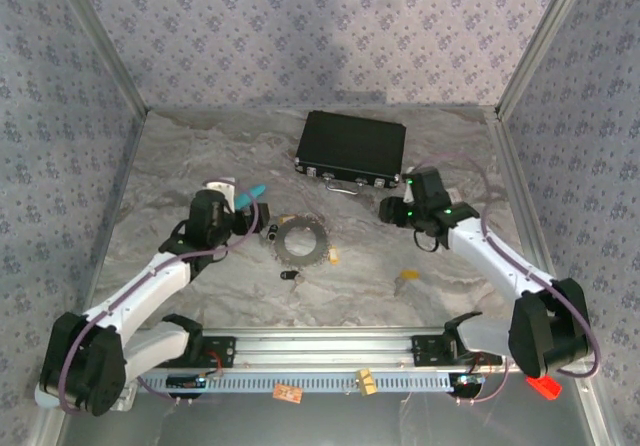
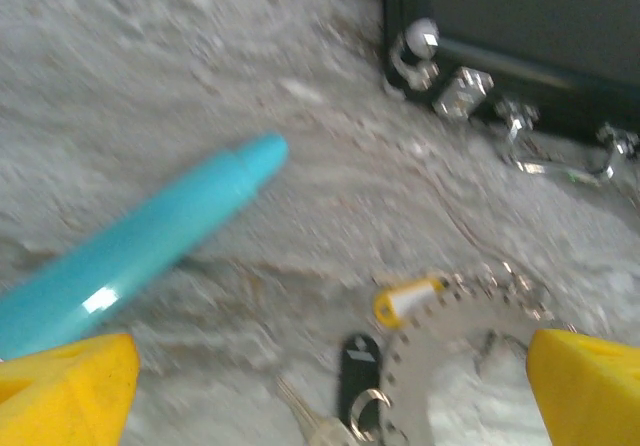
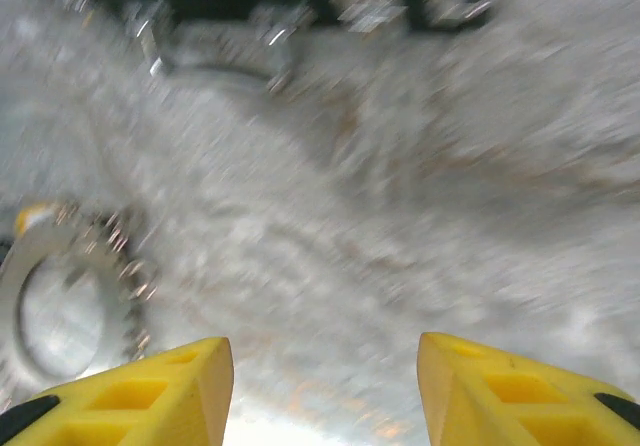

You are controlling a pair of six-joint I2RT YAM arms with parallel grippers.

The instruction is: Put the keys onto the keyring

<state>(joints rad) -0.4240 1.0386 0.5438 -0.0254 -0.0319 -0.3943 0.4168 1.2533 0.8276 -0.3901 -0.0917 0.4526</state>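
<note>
The grey notched keyring (image 1: 302,237) lies flat mid-table. In the left wrist view, a yellow-tagged key (image 2: 410,299) and a dark-headed key (image 2: 358,366) sit at the rim of the keyring (image 2: 470,361). More keys lie loose: a dark one (image 1: 291,276), a tiny tan one (image 1: 331,260) and a yellow one (image 1: 407,277). My left gripper (image 1: 255,224) is open just left of the ring, its yellow fingers (image 2: 65,391) wide apart and empty. My right gripper (image 1: 388,210) is half open and closing to the ring's right, above bare table, with the keyring (image 3: 60,306) at its left.
A teal pen-like stick (image 1: 252,197) lies beside the left gripper, the same stick (image 2: 150,236) large in the left wrist view. A black rectangular case (image 1: 352,148) with metal latches (image 2: 462,91) lies behind the ring. Patterned walls enclose the table on three sides.
</note>
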